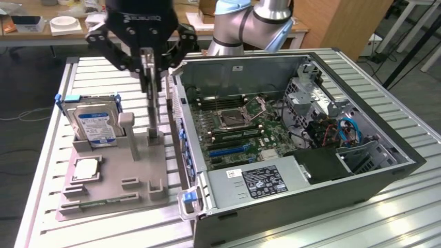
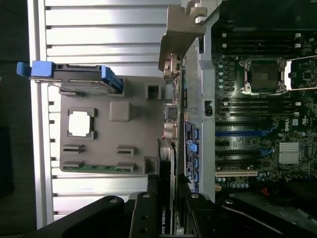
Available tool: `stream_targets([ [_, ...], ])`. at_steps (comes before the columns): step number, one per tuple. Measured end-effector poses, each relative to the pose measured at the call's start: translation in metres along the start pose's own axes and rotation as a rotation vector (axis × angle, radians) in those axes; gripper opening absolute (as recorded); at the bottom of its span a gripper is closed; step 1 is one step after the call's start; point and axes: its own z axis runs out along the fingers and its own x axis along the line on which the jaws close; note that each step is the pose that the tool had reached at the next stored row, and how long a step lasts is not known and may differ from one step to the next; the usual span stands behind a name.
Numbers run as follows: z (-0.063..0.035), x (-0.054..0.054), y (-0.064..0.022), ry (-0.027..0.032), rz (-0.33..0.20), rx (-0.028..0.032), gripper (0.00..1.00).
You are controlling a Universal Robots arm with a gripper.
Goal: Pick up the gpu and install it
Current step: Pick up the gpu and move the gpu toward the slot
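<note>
The gripper [image 1: 150, 70] is clenched on the gpu [image 1: 150, 103]. The two fingers [image 2: 147, 213] press on the flat faces of the thin dark card, and the card hangs straight down from between them, seen edge-on. In the wrist view the gpu [image 2: 166, 168] runs away from the fingers and ends in its metal bracket [image 2: 181, 29].

Directly under the fingers is the grey holder [image 1: 117, 175]. The lower end of the card is well above its posts, free of the holder. A little to one side of the fingers, the hard drive [image 1: 93, 121] with blue rails stands upright in the same holder. Farther from the fingers, a processor chip [image 1: 86, 169] and a green memory stick [image 1: 96, 203] lie flat in their places.

On the other side of the fingers, just beside the holder, is the open computer case [image 1: 386, 170]. The motherboard [image 1: 231, 124] in it has no card in its blue slot [image 1: 227, 151].

In my judgement the grasp is done and the card is lifted clear of the holder. The carrying to the case and the installing are left.
</note>
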Motion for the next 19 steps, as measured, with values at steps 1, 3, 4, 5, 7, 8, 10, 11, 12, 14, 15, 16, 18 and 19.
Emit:
stream_targets([
  [1, 0.0004, -0.004, 0.0000, 0.0000, 0.000, 0.0001, 0.26],
  [3, 0.0011, -0.013, 0.0002, 0.0001, 0.000, 0.0001, 0.26],
  [4, 0.0016, -0.017, 0.0003, 0.0000, 0.000, 0.0001, 0.26],
  [5, 0.0020, -0.022, 0.0004, 0.0000, 0.000, 0.0000, 0.26],
  [7, 0.0029, -0.031, 0.0006, 0.0001, -0.001, 0.0002, 0.26],
  [8, 0.0034, -0.035, 0.0008, 0.0001, -0.001, 0.0001, 0.26],
  [10, 0.0043, -0.045, 0.0010, 0.0000, -0.001, 0.0000, 0.26],
  [11, 0.0048, -0.049, 0.0011, 0.0001, -0.001, 0.0001, 0.26],
  [12, 0.0053, -0.053, 0.0013, 0.0002, -0.001, 0.0002, 0.26],
  [14, 0.0067, -0.063, 0.0016, 0.0000, -0.001, 0.0000, 0.26],
  [15, 0.0074, -0.067, 0.0017, 0.0000, -0.001, 0.0000, 0.26],
  [16, 0.0081, -0.072, 0.0019, 0.0001, -0.001, 0.0001, 0.26],
  [18, 0.0097, -0.081, 0.0022, 0.0001, -0.001, 0.0000, 0.26],
  [19, 0.0106, -0.085, 0.0023, 0.0001, -0.002, 0.0000, 0.26],
])
